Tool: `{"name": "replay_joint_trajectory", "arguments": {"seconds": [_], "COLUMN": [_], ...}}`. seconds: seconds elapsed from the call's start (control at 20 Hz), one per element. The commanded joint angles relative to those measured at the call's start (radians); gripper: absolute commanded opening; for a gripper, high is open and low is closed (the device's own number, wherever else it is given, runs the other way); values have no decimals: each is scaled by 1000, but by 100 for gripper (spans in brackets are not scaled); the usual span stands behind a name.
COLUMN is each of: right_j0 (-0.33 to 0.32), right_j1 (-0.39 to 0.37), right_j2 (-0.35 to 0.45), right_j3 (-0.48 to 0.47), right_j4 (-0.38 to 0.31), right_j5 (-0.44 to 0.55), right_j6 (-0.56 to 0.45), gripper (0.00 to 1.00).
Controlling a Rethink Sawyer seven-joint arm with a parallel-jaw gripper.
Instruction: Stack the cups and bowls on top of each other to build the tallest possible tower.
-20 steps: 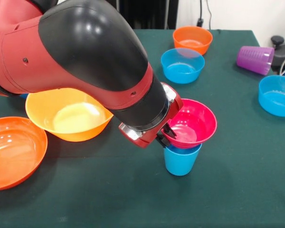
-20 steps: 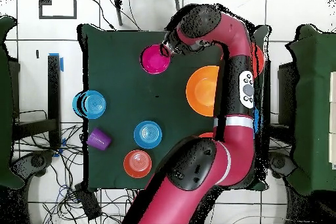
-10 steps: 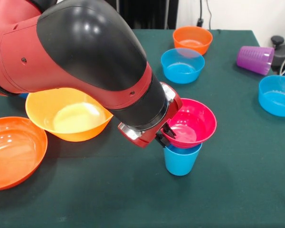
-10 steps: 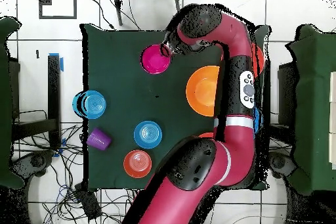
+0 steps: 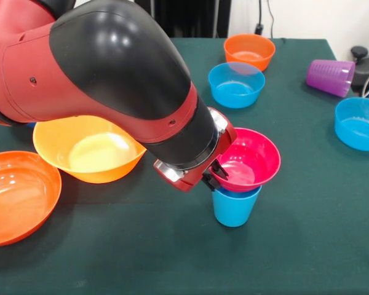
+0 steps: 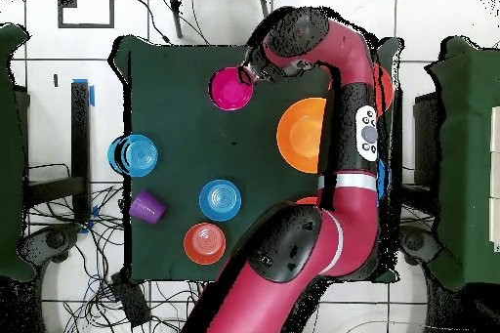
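The gripper point(image 5: 214, 175) was at the rim of the magenta-pink bowl point(image 5: 249, 161), its dark fingers pinching that rim on the side facing the yellow-orange bowl point(image 5: 89, 149). The pink bowl sat in the mouth of the upright light blue cup point(image 5: 234, 209), slightly tilted, the two forming a short stack a little in from the table's point(image 5: 172, 258) near edge in the front view. The arm point(image 5: 104, 80) covered much of the table's middle and left.

The yellow-orange bowl stood near the left edge, with the large red-orange bowl point(image 5: 15, 196) just beside it toward the near left corner. A small blue bowl point(image 5: 236, 84) and a small orange bowl point(image 5: 249, 51) stood close together by the far edge. The purple cup point(image 5: 330, 77) lay on its side near the far right corner. A small blue bowl point(image 5: 360, 123) stood at the right edge.
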Motion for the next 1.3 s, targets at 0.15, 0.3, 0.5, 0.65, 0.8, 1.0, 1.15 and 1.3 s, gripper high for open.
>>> {"name": "replay_joint_trajectory", "arguments": {"seconds": [0.15,0.3,0.5,0.65,0.8,1.0,1.15,1.3], "right_j0": [33,29,27,25,25,27,29,27], "right_j1": [19,15,15,13,14,18,21,16], "right_j2": [-13,-17,-17,-18,-17,-9,-6,-9], "right_j3": [3,12,17,22,16,12,6,14], "right_j4": [-4,-2,0,2,-1,3,2,4], "right_j5": [-28,-33,-37,-40,-38,-40,-39,-40], "right_j6": [116,117,114,112,111,104,103,104], "gripper": [0,0,0,0,0,0,0,0]}}
